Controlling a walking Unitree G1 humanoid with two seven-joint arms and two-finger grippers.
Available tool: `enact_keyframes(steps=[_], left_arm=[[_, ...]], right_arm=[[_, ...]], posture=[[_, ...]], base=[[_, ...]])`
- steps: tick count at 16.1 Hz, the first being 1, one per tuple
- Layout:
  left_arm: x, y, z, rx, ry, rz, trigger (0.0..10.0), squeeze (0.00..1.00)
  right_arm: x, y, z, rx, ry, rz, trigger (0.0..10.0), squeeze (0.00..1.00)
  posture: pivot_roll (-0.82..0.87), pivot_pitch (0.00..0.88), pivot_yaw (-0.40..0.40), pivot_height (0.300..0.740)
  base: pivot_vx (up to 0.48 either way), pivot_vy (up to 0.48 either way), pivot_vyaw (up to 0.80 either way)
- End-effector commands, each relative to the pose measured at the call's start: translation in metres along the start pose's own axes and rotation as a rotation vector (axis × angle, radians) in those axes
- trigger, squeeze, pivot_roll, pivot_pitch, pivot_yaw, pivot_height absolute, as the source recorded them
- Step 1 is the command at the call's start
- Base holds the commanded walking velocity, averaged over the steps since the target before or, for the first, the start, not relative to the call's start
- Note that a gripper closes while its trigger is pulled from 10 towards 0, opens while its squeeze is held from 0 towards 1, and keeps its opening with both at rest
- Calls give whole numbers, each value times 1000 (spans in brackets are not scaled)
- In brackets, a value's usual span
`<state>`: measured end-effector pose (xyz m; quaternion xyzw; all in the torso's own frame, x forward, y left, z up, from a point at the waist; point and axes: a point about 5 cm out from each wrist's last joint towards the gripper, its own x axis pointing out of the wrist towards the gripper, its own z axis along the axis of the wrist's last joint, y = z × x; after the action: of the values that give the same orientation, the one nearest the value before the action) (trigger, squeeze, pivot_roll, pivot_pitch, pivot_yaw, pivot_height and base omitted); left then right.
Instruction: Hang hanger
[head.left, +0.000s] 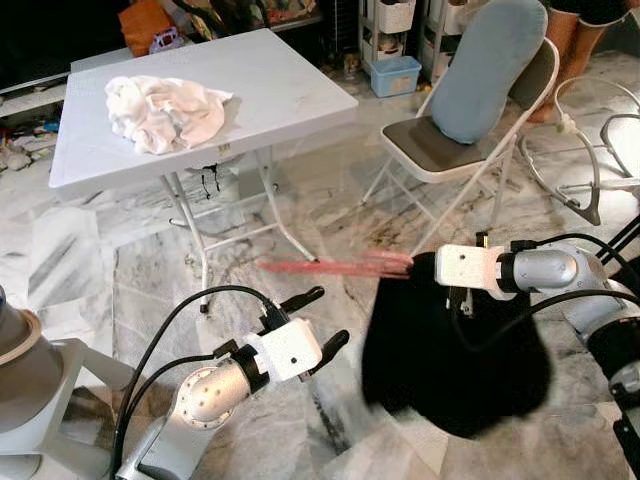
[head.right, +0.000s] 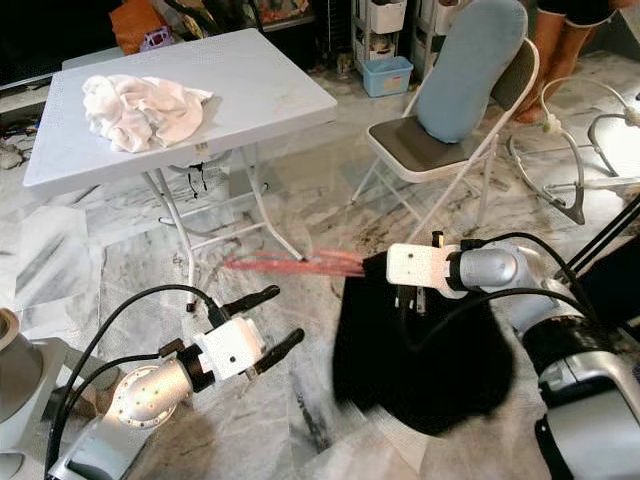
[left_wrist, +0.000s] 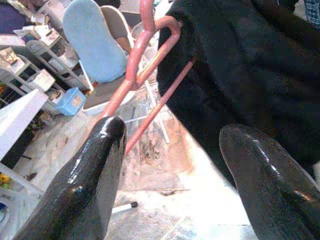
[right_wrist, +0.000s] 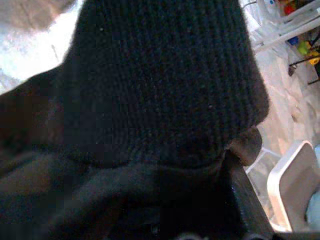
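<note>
Above the marble floor (head.left: 90, 270), the right gripper (head.left: 455, 292) pinches a black knit garment (head.left: 455, 365) on the pink hanger (head.left: 335, 265). The left gripper (head.left: 320, 322), 2 fingers spread, waits nearby; the garment may slide off.

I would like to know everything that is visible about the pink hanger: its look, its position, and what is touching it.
The pink hanger looks like thin plastic, made of slim bars that join in a rounded corner. It is held above the marble floor, roughly level, and appears blurred in the head views. One end sticks out free toward the robot's left; the other end goes inside the black knitted garment, which hangs from it below the right tool. The open left tool is near but not touching it.
</note>
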<state>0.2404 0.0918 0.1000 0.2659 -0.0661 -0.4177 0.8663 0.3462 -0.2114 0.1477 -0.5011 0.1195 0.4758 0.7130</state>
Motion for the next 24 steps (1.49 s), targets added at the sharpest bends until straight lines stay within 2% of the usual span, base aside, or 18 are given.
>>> enact_keyframes(steps=[1, 5, 8, 12, 14, 15, 16, 19, 20, 21, 22, 23, 24], left_arm=[[-2, 0, -1, 1, 14, -6, 10000, 1000], [-4, 14, -4, 30, 18, 50, 10000, 1000], [-7, 18, -10, 41, 48, 40, 10000, 1000], [-4, 9, -19, 15, 81, -28, 10000, 1000], [-1, 6, -22, 9, 80, -56, 10000, 1000], [4, 7, -24, 13, 77, -64, 10000, 114], [7, 8, -24, 14, 74, -78, 10000, 0], [20, 11, -22, 17, 60, -105, 9961, 0], [27, 9, -20, 13, 48, -129, 8588, 0], [31, 7, -19, 7, 43, -145, 10000, 0], [33, 5, -18, 3, 40, -158, 10000, 0], [35, 2, -17, -13, 34, -182, 4235, 0], [36, 0, -17, -20, 32, -195, 3412, 0]], right_arm=[[-4, -14, 9, -55, -22, -28, 10000, 0], [-10, -10, 6, -122, -27, 52, 10000, 0], [-19, -11, 4, -146, -44, 83, 10000, 0], [-24, -13, 11, -171, -105, 104, 10000, 0], [-25, -9, 14, -167, -147, 151, 10000, 0], [-27, -6, 16, -168, -167, 191, 10000, 0], [-28, -6, 16, -171, -171, 196, 10000, 0], [-29, -5, 19, -169, -187, 216, 10000, 0], [-28, -4, 21, -177, -191, 224, 10000, 0], [-25, -4, 23, -189, -194, 207, 10000, 0], [-24, -5, 24, -192, -195, 200, 10000, 0], [-22, -5, 24, -200, -189, 187, 10000, 0], [-21, -6, 25, -205, -185, 179, 10000, 0]], posture=[[-85, 41, 52, 740], [-84, 40, 55, 740], [-90, 40, 59, 740], [-97, 40, 63, 740], [-99, 40, 61, 740], [-104, 40, 61, 740], [-111, 38, 64, 740], [-111, 38, 64, 740], [-122, 38, 68, 740], [-122, 38, 68, 740], [-128, 39, 72, 740], [-128, 40, 73, 740], [-127, 40, 73, 740]], base=[[0, 0, 0], [0, 0, 0], [0, 0, 0], [0, 0, 0], [0, 0, 0], [0, 0, 0], [0, 0, 0], [0, 0, 0], [0, 0, 0], [0, 0, 0], [0, 0, 0], [0, 0, 0], [0, 0, 0]])
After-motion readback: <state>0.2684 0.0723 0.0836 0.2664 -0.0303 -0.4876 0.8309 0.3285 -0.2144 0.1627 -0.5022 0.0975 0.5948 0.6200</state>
